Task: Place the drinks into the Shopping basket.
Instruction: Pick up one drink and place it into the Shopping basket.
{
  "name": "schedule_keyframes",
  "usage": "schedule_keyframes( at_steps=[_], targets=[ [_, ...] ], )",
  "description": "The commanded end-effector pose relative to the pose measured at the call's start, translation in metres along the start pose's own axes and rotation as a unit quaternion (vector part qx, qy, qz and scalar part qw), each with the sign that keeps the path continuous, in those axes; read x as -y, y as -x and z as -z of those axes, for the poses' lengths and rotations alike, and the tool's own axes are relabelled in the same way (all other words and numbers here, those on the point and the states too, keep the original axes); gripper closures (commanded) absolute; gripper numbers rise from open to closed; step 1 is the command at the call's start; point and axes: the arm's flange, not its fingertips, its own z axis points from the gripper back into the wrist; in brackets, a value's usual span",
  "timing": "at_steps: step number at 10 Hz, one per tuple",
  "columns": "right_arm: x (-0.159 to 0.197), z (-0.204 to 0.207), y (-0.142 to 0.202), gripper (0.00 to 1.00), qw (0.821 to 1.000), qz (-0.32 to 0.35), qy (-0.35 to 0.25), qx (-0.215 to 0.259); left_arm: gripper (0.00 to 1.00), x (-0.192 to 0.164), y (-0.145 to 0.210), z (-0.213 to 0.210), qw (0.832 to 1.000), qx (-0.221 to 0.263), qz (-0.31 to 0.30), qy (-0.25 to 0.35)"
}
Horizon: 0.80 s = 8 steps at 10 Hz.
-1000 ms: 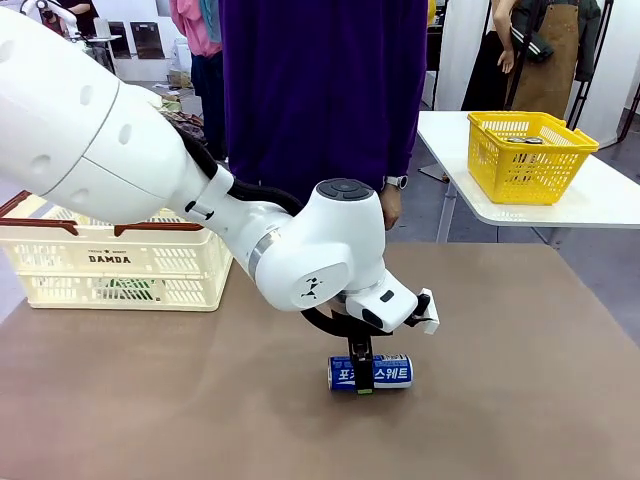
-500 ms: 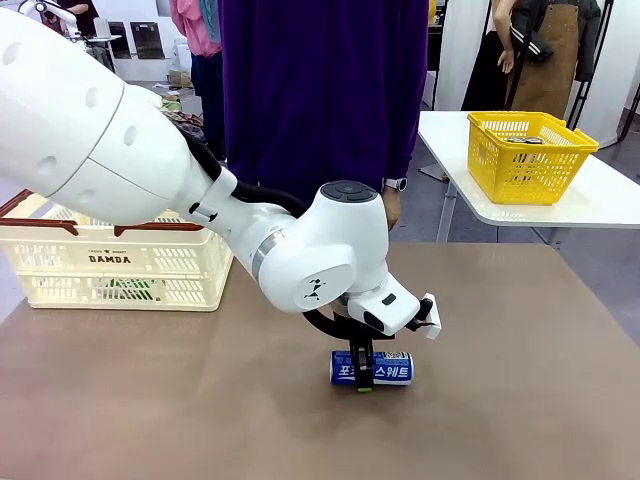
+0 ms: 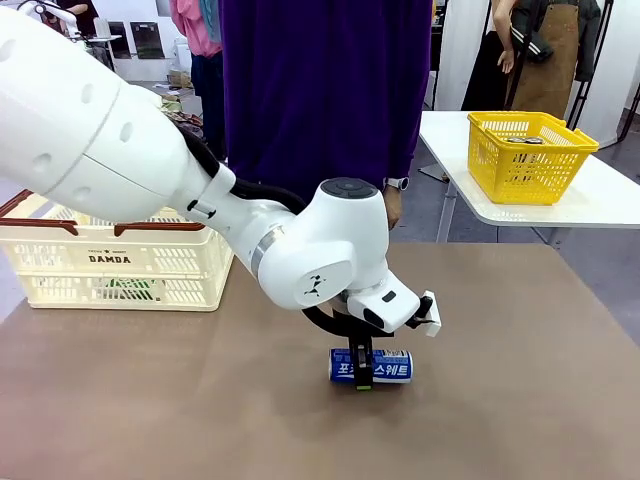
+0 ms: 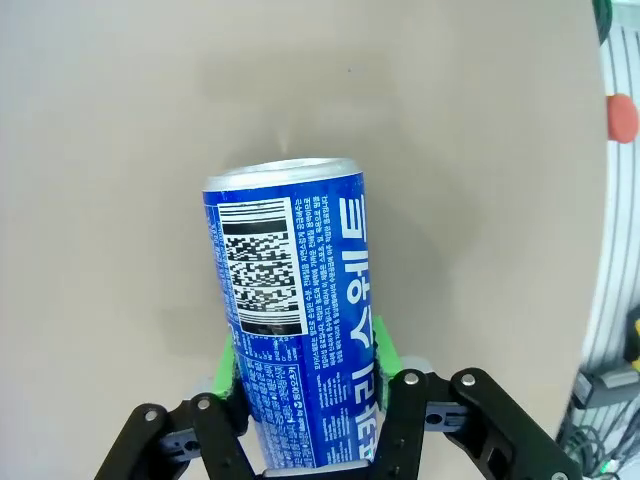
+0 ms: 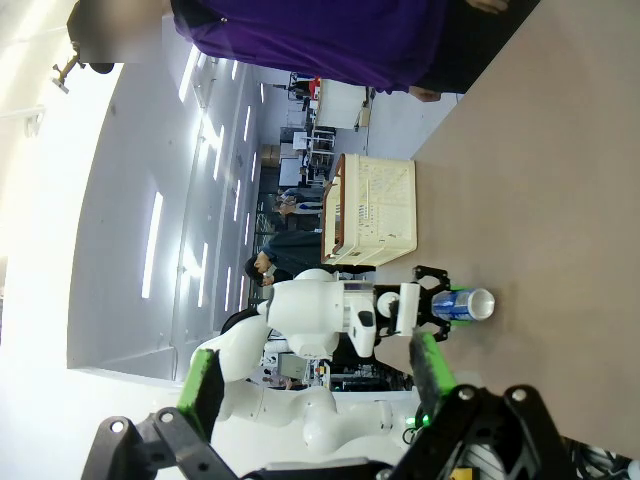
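1. Step in hand, as I read it: the grab on the blue can. It's on its side, seen against the brown table, near the middle of the tabletop in the front view. The left arm is bent down over it.
2. The left gripper is clamped across the can's body. In the left wrist view the green pads press on both flanks, close to the near end, and the far silver end points to 12 o'clock. So it's narrowed down and holding the drink, not gaping.
3. Can't tell if the can is off the table or resting on it.
4. The Shopping basket, cream with a brown rim, sits about 10 o'clock from the can and well apart. Something green shows through its slats, but I can't say it's a drink.
5. The right gripper is well away from the can, with its fingers spread wide and nothing between them.
6. Next move, my guess: lift high enough to clear the basket's rim, swing toward 10 o'clock, and let go inside. The grip sits toward 1 end, so the can might tip on the way up.
7. The yellow basket at 2 o'clock is on a separate white table, so it's not the target.
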Motion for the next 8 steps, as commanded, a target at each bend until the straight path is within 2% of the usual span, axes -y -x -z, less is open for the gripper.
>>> schedule_keyframes(
  at_steps=[1, 2, 3, 4, 5, 6, 7, 8],
  targets=[
    [-0.005, -0.001, -0.002, 0.00, 1.000, 0.001, -0.011, 0.005, 1.00, 0.021, 0.018, -0.089, 0.999, 0.000, -0.039, -0.009],
    [-0.005, -0.001, -0.002, 0.00, 1.000, 0.001, -0.011, 0.005, 1.00, 0.028, 0.023, -0.131, 0.997, -0.004, -0.078, -0.015],
    [-0.005, -0.001, -0.002, 0.00, 1.000, 0.001, -0.011, 0.005, 1.00, 0.037, 0.024, -0.162, 0.999, 0.016, -0.040, -0.005],
    [-0.005, -0.001, -0.002, 0.00, 1.000, 0.001, -0.011, 0.005, 1.00, 0.044, 0.031, -0.189, 0.998, 0.031, -0.045, -0.012],
    [-0.005, -0.001, -0.002, 0.00, 1.000, 0.001, -0.011, 0.005, 1.00, 0.047, 0.037, -0.194, 0.997, 0.028, -0.068, 0.004],
    [-0.005, -0.001, -0.002, 0.00, 1.000, 0.001, -0.011, 0.005, 1.00, 0.042, 0.035, -0.179, 0.995, 0.001, -0.091, 0.035],
    [-0.005, -0.001, -0.002, 0.00, 1.000, 0.001, -0.011, 0.005, 1.00, 0.051, 0.020, -0.198, 0.998, 0.026, -0.063, -0.011],
    [-0.005, -0.001, -0.002, 0.00, 1.000, 0.001, -0.011, 0.005, 1.00, 0.051, 0.020, -0.198, 0.998, 0.026, -0.063, -0.011]
  ],
)
